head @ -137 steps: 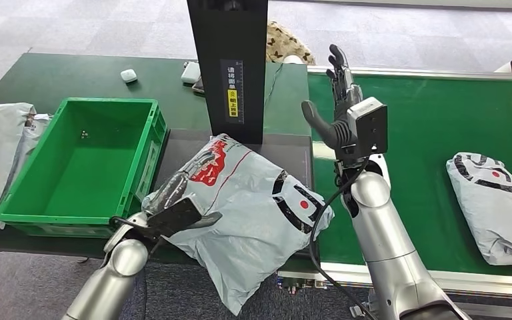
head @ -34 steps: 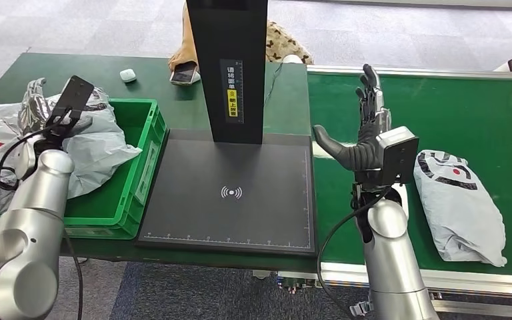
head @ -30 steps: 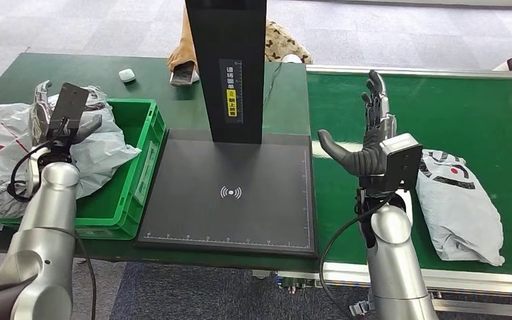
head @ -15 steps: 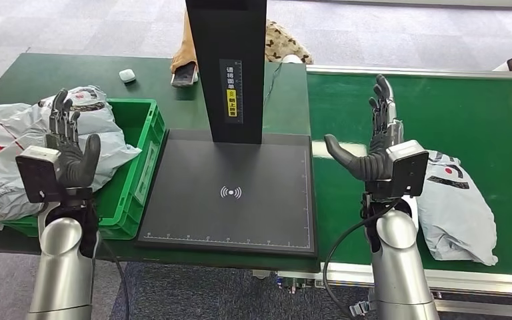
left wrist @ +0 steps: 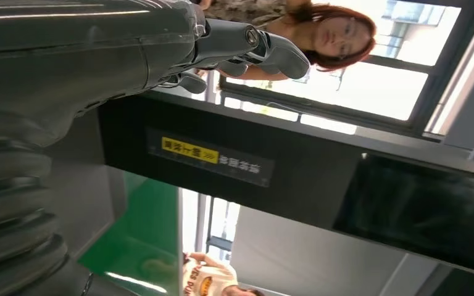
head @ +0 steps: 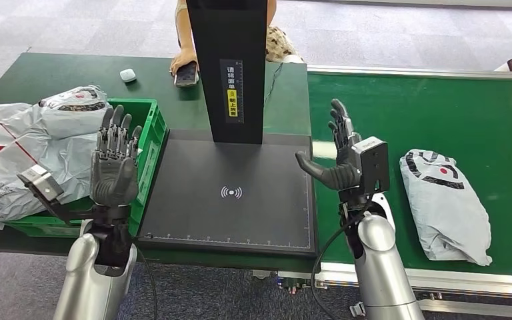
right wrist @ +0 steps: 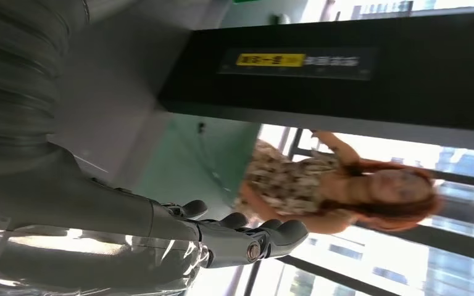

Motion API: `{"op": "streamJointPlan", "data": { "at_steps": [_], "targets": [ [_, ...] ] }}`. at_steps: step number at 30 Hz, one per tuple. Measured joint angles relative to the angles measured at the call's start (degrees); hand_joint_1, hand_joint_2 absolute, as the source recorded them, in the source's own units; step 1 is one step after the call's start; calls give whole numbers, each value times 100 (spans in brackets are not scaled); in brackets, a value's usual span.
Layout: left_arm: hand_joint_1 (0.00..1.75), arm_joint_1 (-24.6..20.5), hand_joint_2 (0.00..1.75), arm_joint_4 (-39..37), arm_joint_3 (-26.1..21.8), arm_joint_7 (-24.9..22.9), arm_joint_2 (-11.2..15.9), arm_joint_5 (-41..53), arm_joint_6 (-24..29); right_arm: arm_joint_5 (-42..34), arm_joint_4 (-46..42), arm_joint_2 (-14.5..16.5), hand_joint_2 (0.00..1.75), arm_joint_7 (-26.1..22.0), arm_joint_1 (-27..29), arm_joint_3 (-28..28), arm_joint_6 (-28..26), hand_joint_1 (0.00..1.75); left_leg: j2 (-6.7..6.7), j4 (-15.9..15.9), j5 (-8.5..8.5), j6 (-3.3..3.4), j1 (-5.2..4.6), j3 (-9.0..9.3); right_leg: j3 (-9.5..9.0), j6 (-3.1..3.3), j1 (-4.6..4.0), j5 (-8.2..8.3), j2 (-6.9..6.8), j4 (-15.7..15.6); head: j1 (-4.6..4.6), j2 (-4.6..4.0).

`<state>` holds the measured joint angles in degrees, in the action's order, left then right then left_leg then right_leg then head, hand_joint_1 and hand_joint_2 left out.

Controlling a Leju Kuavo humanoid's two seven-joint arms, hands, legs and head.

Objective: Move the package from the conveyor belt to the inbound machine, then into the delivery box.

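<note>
With one package dropped at the green box, both hands bare and raised for the next one.

Left to right: grey package (head: 47,150) slumped over the far-left rim of the green box (head: 148,157), partly in, partly on the worktop (head: 60,73); left hand (head: 115,170) upright at the box's near corner, fingers (head: 117,130) spread wide, holding nothing; black scanner pad (head: 230,193) bare under its post (head: 230,67); right hand (head: 347,163) over the pad's right edge, fingers apart, thumb out, holding nothing; next package (head: 443,200) flat on the belt (head: 440,100), well apart from that hand. Best done by reaching right, closing around the bag's bulk, then laying it flat on the pad. Compared with half a second ago: left hand nearer the pad, right hand pulled in from the belt toward the pad, package carried slightly leftward.
</note>
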<state>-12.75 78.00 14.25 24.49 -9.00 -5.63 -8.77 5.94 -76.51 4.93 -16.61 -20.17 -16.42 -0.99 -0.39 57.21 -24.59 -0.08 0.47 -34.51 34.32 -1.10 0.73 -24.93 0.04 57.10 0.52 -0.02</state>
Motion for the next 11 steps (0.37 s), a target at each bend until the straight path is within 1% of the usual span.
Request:
{"op": "streamJointPlan", "data": {
  "at_steps": [4, 11],
  "targets": [
    [0, 93, 175, -105, 15, -111, -36, 22, 155, 199, 153, 90, 175, 392, 333, -45, -139, 0, 0, -1, -2, -2, 0, -1, 2, 1, 0, -4, 0, 0, 1, 0],
    [0, 186, 175, -204, -3, -184, -38, 258, 353, 426, 102, 161, 175, 572, 715, -45, -206, 0, 0, -2, -4, -3, 0, -1, 2, 0, 0, -8, 0, 0, 1, 0]
  ]
}}
